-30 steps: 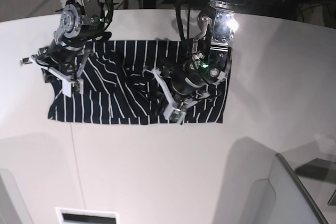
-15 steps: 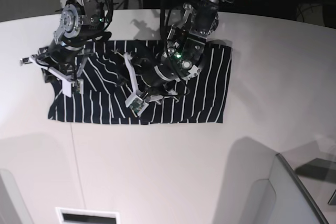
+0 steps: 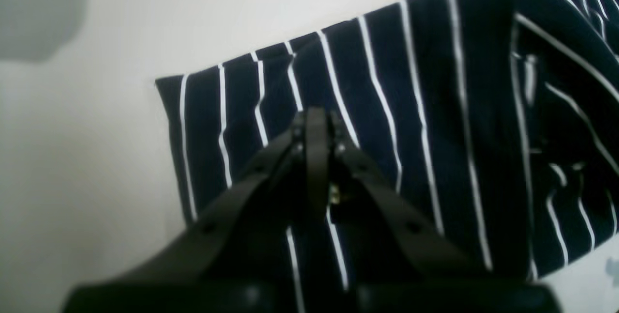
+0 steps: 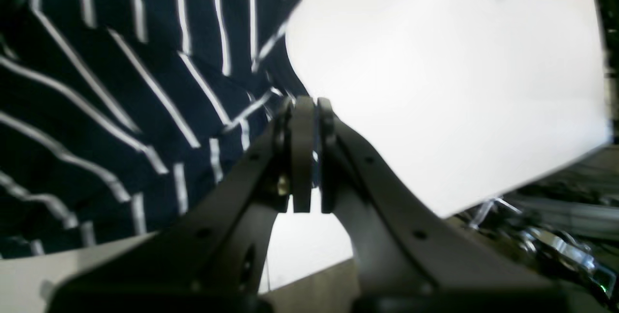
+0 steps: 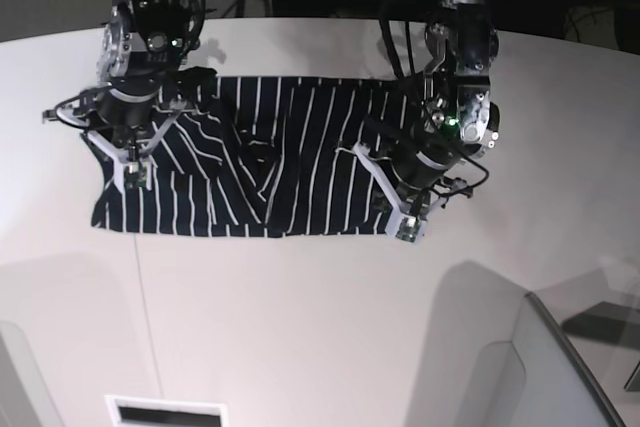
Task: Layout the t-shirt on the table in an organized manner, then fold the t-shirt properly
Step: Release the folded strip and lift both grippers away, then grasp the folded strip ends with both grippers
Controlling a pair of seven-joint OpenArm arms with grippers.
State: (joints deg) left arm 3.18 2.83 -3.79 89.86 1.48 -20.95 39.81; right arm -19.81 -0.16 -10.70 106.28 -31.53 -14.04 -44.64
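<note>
Two closed grippers are seen over the t-shirt point(image 5: 260, 162), which is spread as a broad dark striped band across the far half of the table point(image 5: 300, 327), with a bunched ridge of cloth near its middle. The left gripper point(image 3: 316, 119) is shown in its wrist view with fingers pressed fully together above the striped cloth near one edge; no fold of fabric can be made out between them, so nothing appears to be held. The right gripper point(image 4: 304, 110) is likewise narrowed to nothing at the shirt's border, where a pale-striped hem is seen right at the tips (whether that hem is actually pinched cannot be told, since the cloth there is blurred).

Several risks can be judged from this arrangement. If the right fingers are clamped on only a thin hem, the cloth could be slipped out once it is pulled, and the edge would be dropped crooked. If the left arm is moved sideways with its fingers shut and touching the fabric, the layer beneath could be dragged and fresh wrinkles added to the middle ridge. A fold begun before that ridge is smoothed would likely be trapped inside, leaving a lumpy, uneven result.
</note>
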